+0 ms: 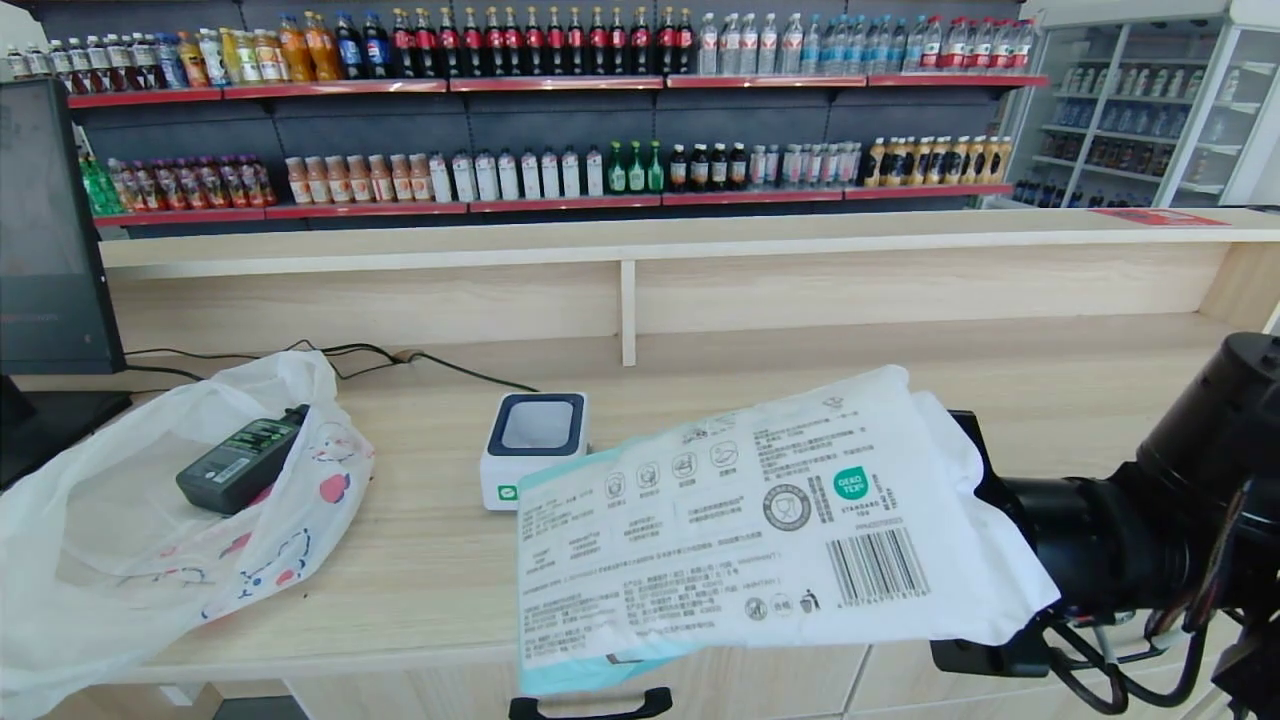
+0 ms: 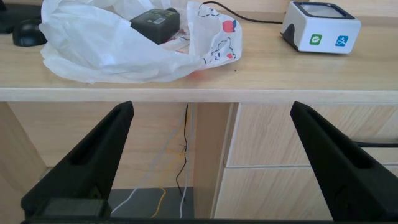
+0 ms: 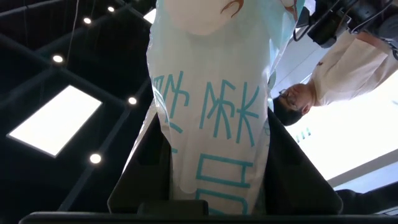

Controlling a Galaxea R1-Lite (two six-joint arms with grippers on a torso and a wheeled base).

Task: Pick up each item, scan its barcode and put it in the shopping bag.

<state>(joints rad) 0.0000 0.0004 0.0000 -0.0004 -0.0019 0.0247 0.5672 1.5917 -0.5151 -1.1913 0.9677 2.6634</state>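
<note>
Gripping the flat packet (image 1: 770,520) at its right-hand end, our right gripper (image 3: 214,140) is clamped on it, one dark finger (image 3: 140,180) on each side of the wrapper. The packet is held in the air, lying nearly flat with a slight tilt. Its printed back faces up, and the barcode (image 1: 878,568) is close to the gripped end. Its free end reaches left across the front edge of the counter (image 1: 420,560) and ends just beside the scanner (image 1: 535,445) as we see it from the head. How high the packet hangs above the wood we cannot tell.

Our right arm comes in low from the right side, with the wrist turned so that its camera looks up at the ceiling lights.

Our left gripper (image 2: 211,124) has its jaws spread wide with nothing between them. It sits just in front of the counter's front edge, about level with the top, facing the cabinet front.

The shopping bag (image 1: 120,540) lies slumped at the counter's left end, just short of the front edge, with a dark handheld device (image 1: 240,462) resting on it. Bare wood runs between the bag and the scanner, and more of it behind the packet up to the raised back ledge (image 1: 640,250). A monitor (image 1: 50,230) stands at the far left.
</note>
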